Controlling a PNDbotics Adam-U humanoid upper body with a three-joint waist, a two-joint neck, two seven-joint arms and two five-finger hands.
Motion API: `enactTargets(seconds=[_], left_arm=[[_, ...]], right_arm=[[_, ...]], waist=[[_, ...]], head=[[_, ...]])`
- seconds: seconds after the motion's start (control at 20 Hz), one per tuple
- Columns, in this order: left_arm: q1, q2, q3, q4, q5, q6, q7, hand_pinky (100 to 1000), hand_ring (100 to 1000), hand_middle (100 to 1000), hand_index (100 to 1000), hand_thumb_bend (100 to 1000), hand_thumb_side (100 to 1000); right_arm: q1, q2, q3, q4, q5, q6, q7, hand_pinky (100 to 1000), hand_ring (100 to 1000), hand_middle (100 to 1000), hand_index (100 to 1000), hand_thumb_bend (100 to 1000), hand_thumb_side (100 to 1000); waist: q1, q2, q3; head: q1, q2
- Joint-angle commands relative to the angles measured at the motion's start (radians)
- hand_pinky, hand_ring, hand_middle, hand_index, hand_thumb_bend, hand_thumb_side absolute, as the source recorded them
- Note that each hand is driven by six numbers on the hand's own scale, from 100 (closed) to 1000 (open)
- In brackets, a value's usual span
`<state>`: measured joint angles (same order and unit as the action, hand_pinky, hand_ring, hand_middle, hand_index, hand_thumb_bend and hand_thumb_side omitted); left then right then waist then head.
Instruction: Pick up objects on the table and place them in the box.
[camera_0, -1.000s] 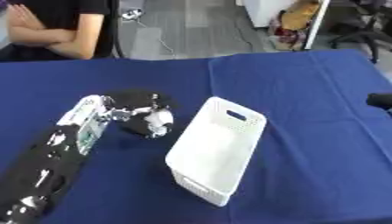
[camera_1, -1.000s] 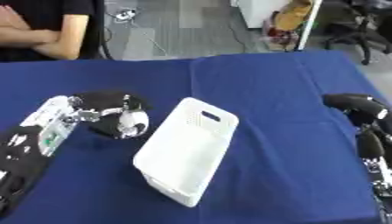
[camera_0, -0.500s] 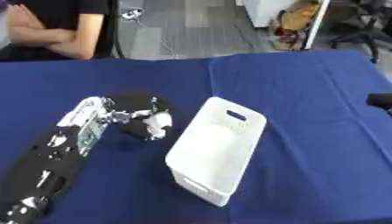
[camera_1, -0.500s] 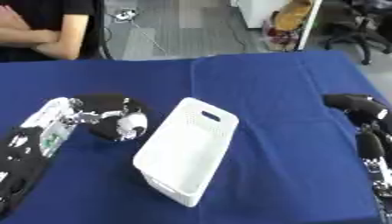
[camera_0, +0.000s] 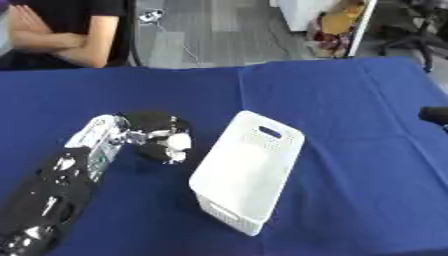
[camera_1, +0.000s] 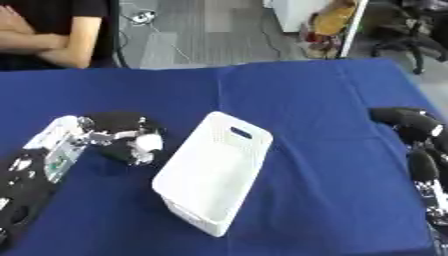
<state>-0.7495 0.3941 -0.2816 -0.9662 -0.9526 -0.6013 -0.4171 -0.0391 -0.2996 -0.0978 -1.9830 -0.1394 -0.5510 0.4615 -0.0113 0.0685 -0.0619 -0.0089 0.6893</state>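
Note:
A white perforated box (camera_0: 226, 209) with a handle slot lies askew in the middle of the blue table, and nothing shows inside it. My left hand (camera_0: 154, 131) sits just left of the box, low over the cloth. Its fingers are nearly open, with nothing seen held in them. My right hand (camera_1: 404, 121) is held above the right edge of the table, far from the box, with relaxed fingers and nothing in it. No other loose object shows on the cloth.
The blue cloth (camera_0: 350, 100) covers the whole table and has a crease running toward the far edge. Beyond that edge lie grey floor, a cable and an office chair (camera_1: 411, 35). Open cloth stretches between the box and my right hand.
My left hand has sunk slightly toward the cloth beside the box, its fingers still mostly open. The box and my right hand have stayed put.

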Motion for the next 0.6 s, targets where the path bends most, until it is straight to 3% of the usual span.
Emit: enactTargets(seconds=[0.05, 0.2, 0.6], left_arm=[[-0.013, 0.008, 0.013, -0.008, 0.016, 0.004, -0.014, 565, 665, 824, 956, 896, 915], [-0.010, 0.009, 0.012, -0.009, 0.019, 0.007, -0.028, 534, 625, 802, 937, 893, 911], [0.005, 0.010, 0.011, -0.011, 0.000, 0.002, -0.054, 514, 619, 776, 913, 877, 906]], right_arm=[[-0.003, -0.016, -0.003, -0.017, -0.005, -0.004, 0.000, 850, 838, 769, 864, 100, 674], [-0.003, -0.017, -0.003, -0.017, -0.006, -0.004, 0.000, 850, 838, 768, 864, 100, 674], [-0.001, -0.017, -0.005, -0.017, -0.005, -0.005, 0.000, 850, 839, 769, 865, 100, 673]], waist=[[-0.002, -0.010, 0.001], [-0.002, -0.010, 0.002], [-0.004, -0.009, 0.003]], head=[[0.006, -0.011], [0.006, -0.012], [0.007, -0.012]])
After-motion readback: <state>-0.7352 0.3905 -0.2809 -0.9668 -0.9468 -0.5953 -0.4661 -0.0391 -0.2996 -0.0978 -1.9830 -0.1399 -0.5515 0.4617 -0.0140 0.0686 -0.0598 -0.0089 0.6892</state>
